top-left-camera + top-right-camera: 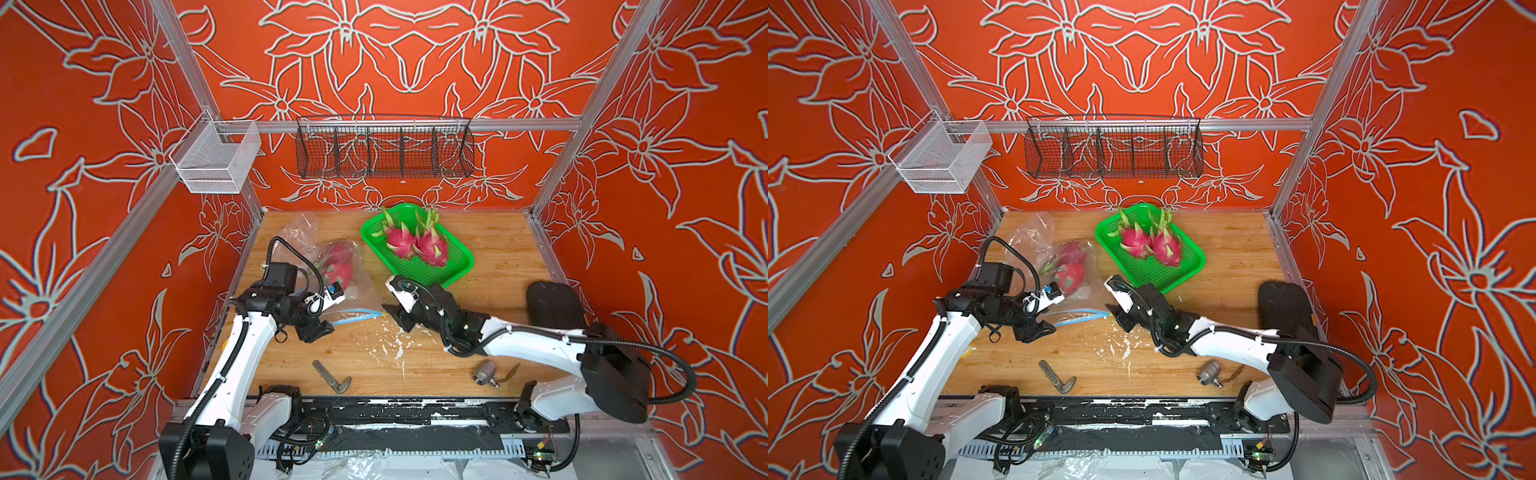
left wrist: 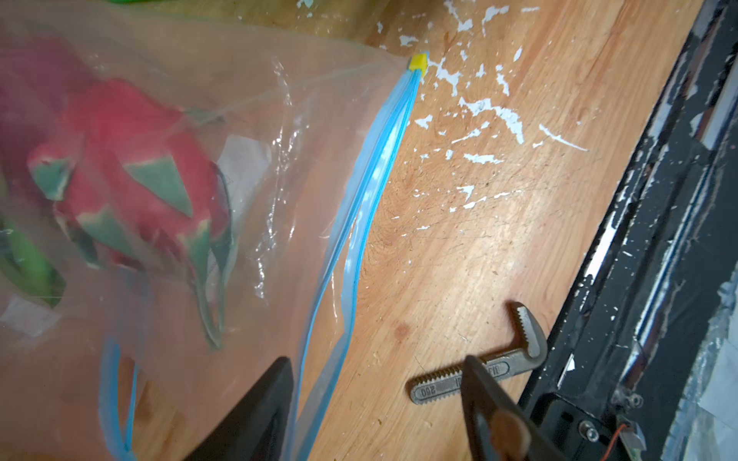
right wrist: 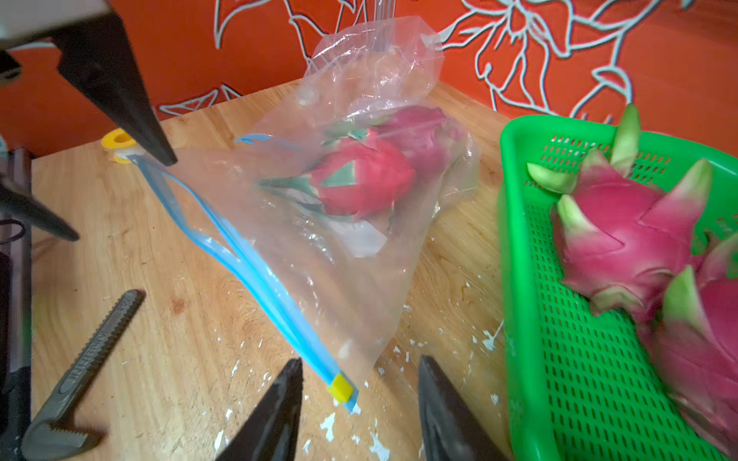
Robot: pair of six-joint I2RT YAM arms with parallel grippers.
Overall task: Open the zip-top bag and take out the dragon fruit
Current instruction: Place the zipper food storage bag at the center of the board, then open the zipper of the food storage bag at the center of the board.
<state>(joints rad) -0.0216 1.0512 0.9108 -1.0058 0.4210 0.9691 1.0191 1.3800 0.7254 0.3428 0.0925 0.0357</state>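
Observation:
The clear zip-top bag (image 1: 357, 291) lies on the wooden table left of centre, its blue zip strip (image 1: 353, 316) facing the front. The two strip sides stand slightly apart along the middle. A yellow slider (image 3: 340, 387) sits at the strip's right end. A pink dragon fruit (image 1: 338, 270) (image 3: 363, 179) lies inside the bag. My left gripper (image 1: 322, 330) (image 2: 377, 361) is open at the strip's left end, one finger over the plastic, gripping nothing. My right gripper (image 1: 394, 319) (image 3: 361, 361) is open, with the slider lying loose just beyond its fingertips.
A green basket (image 1: 467, 257) holding two dragon fruits stands behind the right gripper. A metal wrench jaw (image 1: 330, 376) and a metal fitting (image 1: 484, 371) lie near the front edge. A black pad (image 1: 555, 307) sits at the right. A yellow tape roll (image 3: 118, 139) lies by the left gripper.

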